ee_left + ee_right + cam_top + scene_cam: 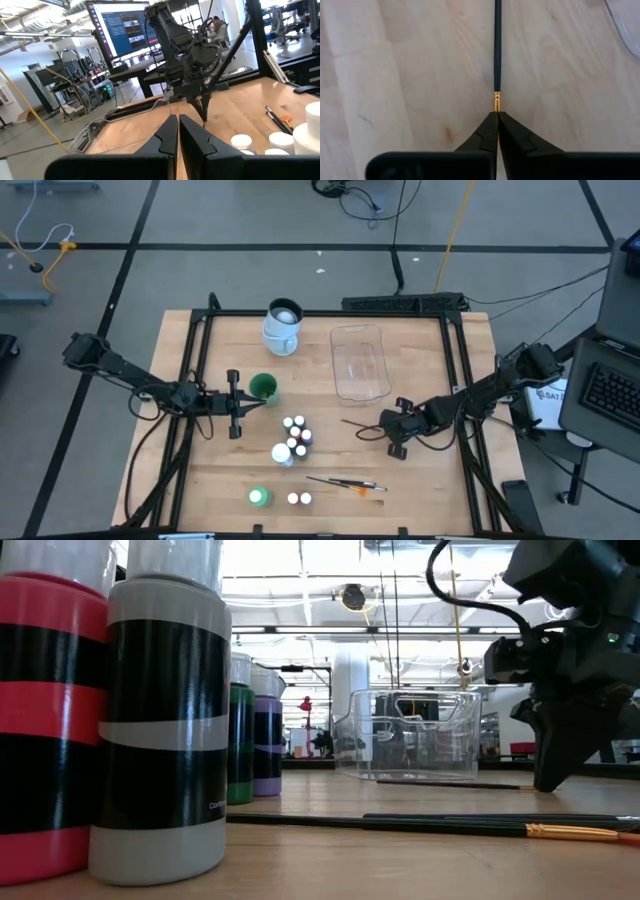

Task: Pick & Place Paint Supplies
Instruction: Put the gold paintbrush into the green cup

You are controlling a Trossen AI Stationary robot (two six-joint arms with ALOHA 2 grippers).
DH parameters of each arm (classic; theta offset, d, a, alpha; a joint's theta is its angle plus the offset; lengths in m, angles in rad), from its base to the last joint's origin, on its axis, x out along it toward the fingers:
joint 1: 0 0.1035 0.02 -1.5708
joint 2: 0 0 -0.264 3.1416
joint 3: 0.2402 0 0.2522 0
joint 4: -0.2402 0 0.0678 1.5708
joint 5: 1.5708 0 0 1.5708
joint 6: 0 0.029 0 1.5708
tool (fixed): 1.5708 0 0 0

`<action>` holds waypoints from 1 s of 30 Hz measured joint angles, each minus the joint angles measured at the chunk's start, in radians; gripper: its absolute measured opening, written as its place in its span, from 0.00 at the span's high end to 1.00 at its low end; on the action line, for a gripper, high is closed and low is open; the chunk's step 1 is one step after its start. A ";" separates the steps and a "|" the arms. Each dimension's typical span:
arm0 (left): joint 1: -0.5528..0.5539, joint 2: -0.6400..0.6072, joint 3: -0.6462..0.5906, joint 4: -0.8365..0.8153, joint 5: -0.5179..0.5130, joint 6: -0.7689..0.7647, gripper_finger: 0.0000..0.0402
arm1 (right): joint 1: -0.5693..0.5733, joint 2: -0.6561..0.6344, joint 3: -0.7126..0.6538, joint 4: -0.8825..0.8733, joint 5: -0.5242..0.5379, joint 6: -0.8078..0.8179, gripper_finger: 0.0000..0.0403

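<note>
Right tool [497,116]: down at the table [430,490], closed on the ferrule end of a thin dark-handled brush [497,47] lying flat near the clear tray [359,362]. Left tool [236,404]: closed, empty, held high above the table by the green cup.

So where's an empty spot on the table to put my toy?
Bare wood lies along the table's left edge and in the corner beyond the clear tray. It is crowded around the little paint bottles and the brushes.
</note>
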 joint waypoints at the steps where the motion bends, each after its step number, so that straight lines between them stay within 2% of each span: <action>1: 0.000 0.000 0.000 0.000 0.000 0.000 0.95 | 0.003 -0.004 0.001 0.021 -0.004 -0.008 1.00; 7: 0.000 0.000 0.000 -0.002 0.000 0.000 0.95 | 0.031 -0.056 0.012 0.144 -0.005 -0.045 1.00; 11: 0.000 0.000 0.000 -0.002 0.000 -0.001 0.95 | 0.050 -0.099 0.013 0.222 0.038 -0.079 1.00; 15: 0.000 0.000 0.000 0.007 -0.001 -0.001 0.95 | 0.056 -0.151 0.013 0.321 0.079 -0.194 1.00; 19: 0.000 0.000 0.000 0.066 -0.002 0.003 0.95 | 0.041 -0.194 0.013 0.476 0.130 -0.391 1.00; 21: 0.000 -0.001 0.003 0.095 -0.004 -0.028 0.95 | 0.009 -0.198 0.013 0.567 0.092 -0.486 1.00; 24: 0.004 0.000 0.046 0.066 -0.061 -0.046 0.95 | -0.063 -0.189 0.013 0.666 -0.017 -0.591 1.00; 30: 0.010 0.000 0.206 -0.111 -0.097 -0.014 0.95 | -0.222 -0.134 0.013 0.821 -0.160 -0.765 1.00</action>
